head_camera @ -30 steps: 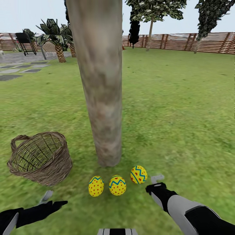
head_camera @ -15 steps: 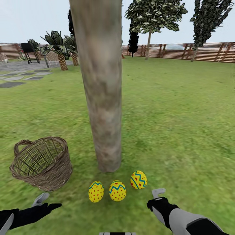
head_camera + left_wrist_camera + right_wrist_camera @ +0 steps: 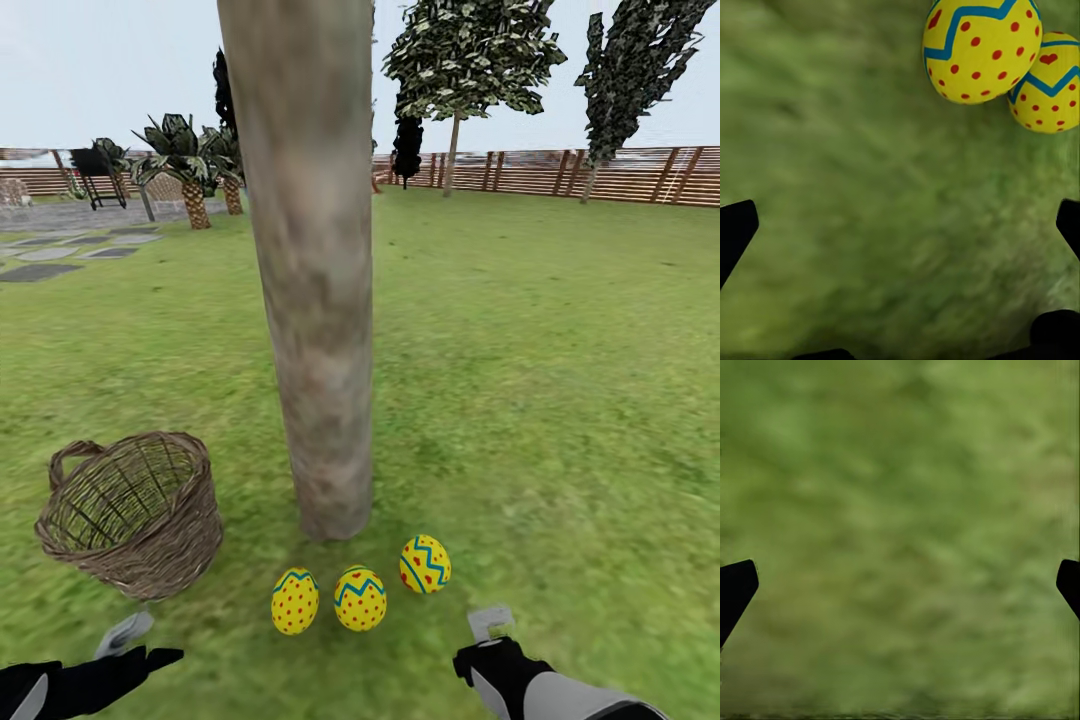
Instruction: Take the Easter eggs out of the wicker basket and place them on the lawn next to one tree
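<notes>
Three Easter eggs [image 3: 360, 590] lie in a row on the lawn [image 3: 560, 400] at lower centre of the head view, just in front of the tree [image 3: 315, 300], whose thick mottled trunk runs up the middle of the frame; we count one such trunk close by, one wicker basket [image 3: 135, 515] at lower left, tipped a little and with nothing visible inside its open weave, and two arms at the bottom edge. Our left gripper [image 3: 135, 640] hangs low beside the basket and our right gripper [image 3: 490, 630] sits near the rightmost egg, both jaws spread wide and holding nothing, as the dark fingertips at the far sides of each wrist view confirm. Two of the eggs [image 3: 979, 49] show in the left wrist view over blurred grass. We judge the eggs to be light, hard-shelled and smooth, likely to roll or squirt out of a pinch, so a hold across the widest part of the body, fingers either side, would serve best should any need moving; the basket looks stiff yet light and easily tipped. By our reading all three eggs are already out and beside the same tree
</notes>
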Motion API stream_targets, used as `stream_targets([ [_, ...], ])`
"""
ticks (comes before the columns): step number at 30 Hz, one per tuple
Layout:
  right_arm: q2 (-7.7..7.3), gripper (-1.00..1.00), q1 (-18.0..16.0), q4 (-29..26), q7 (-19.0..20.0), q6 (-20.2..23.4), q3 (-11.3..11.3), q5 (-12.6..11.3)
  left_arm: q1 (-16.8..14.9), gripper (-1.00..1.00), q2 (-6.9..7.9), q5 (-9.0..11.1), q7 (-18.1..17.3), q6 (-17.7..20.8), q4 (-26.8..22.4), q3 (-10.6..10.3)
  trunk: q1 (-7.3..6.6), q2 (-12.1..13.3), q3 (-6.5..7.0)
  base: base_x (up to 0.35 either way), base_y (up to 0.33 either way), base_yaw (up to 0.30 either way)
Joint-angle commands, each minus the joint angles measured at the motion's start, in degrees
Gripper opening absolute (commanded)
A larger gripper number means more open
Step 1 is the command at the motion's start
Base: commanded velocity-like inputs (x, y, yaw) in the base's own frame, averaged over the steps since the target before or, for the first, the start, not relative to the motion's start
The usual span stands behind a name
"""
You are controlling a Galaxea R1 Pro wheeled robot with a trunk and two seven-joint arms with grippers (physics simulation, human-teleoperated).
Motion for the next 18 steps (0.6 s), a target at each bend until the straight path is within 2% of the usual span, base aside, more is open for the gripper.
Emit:
stream_targets([
  [1, 0.03, 1.00, 0.4, 0.0, -0.2, 0.1, 0.5, -0.4, 0.0, 1.00, -0.36, 0.2, -0.1, -0.8, 1.1, 0.1, -0.24, 0.4, 0.14, -0.026, 0.000, 0.000],
  [5, 0.03, 1.00, 1.3, 0.0, -0.2, -0.2, 0.5, -0.4, 0.0, 1.00, -0.72, 0.2, -0.1, -3.0, 3.1, 0.1, -1.12, 2.0, 0.86, -0.195, 0.000, 0.000],
  [11, -0.20, 1.00, 2.4, 0.0, -0.2, -0.4, 0.5, -0.4, 0.0, 1.00, -0.81, 0.2, 0.0, -6.6, 5.8, 0.1, -2.43, 4.4, 1.94, -0.322, 0.000, 0.000],
  [18, -0.11, 1.00, 2.7, 0.0, -0.2, -0.4, 0.5, -0.4, 0.0, 1.00, -0.83, 0.3, 0.1, -7.4, 6.5, 0.1, -3.97, 7.2, 3.19, -0.287, 0.000, 0.000],
])
